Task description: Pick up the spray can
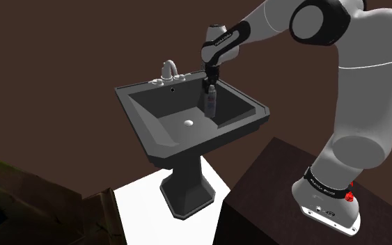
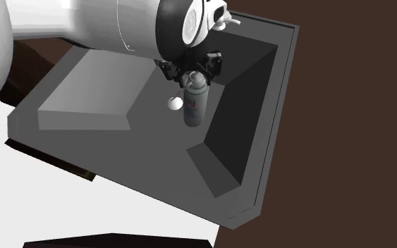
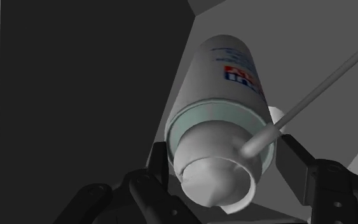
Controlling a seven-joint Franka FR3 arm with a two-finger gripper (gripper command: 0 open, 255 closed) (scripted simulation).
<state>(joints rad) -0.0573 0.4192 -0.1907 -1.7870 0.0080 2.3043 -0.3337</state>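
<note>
White articulated robot arm with dark joints [image 1: 365, 90] rises from a dark brown box stand [image 1: 278, 188] at the shoulder view's lower right and reaches up and to that view's left over a dark grey angular pedestal sink [image 1: 201, 143]. The sink stands on a white floor patch [image 1: 142, 205] before a plain brown wall. A pale grey curved faucet [image 1: 170, 69] sits at the middle of the sink's rear rim. The all-black two-finger gripper [image 1: 210, 83] points down into the basin, toward the side nearer the stand and close to the sloping inner wall there. The pale grey cylindrical spray can with a red and blue label [image 3: 219, 83] hangs below the gripper inside the basin, roughly upright with a slight tilt. In the wrist view the two fingers [image 3: 158, 167] stand on either side of the can's upper end, at the shoulder around its domed cap, and clasp it between them. Whether the can's base touches the basin floor cannot be told. A small white round drain [image 2: 174, 104] lies in the basin floor just beside the can. A thin white straw [image 3: 317, 89] projects sideways from the cap.
</note>
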